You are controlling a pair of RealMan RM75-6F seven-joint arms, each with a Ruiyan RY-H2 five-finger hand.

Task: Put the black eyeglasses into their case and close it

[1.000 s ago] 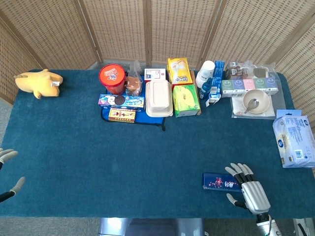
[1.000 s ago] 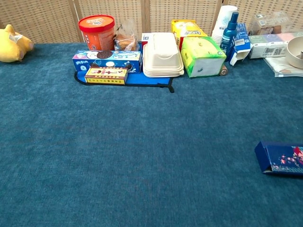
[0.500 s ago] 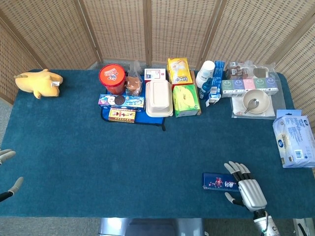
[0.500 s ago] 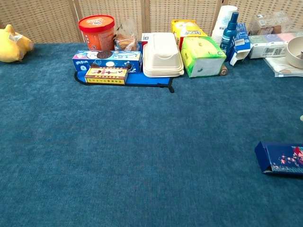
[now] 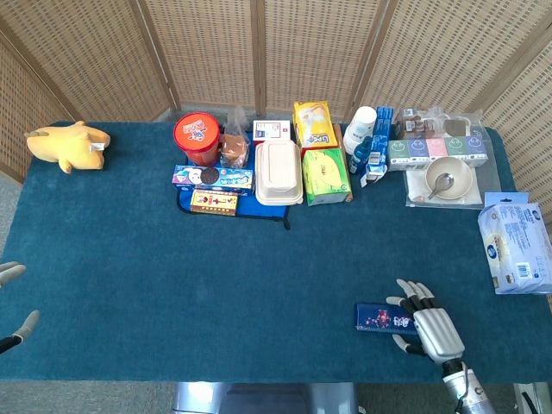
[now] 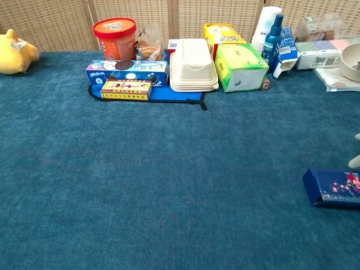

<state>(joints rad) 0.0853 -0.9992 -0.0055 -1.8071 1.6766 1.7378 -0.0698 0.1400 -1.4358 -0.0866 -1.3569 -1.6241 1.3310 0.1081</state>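
One blue case (image 5: 385,317) beside right hand (image 5: 427,326)

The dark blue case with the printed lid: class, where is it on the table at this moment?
In the head view the dark blue case lies near the table's front edge on the right side, directly beside the right hand; the chest view shows it at the right frame edge.

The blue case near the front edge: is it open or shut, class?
Shut. The blue case lies flat as a closed box, no lid raised; the right hand rests at its end.
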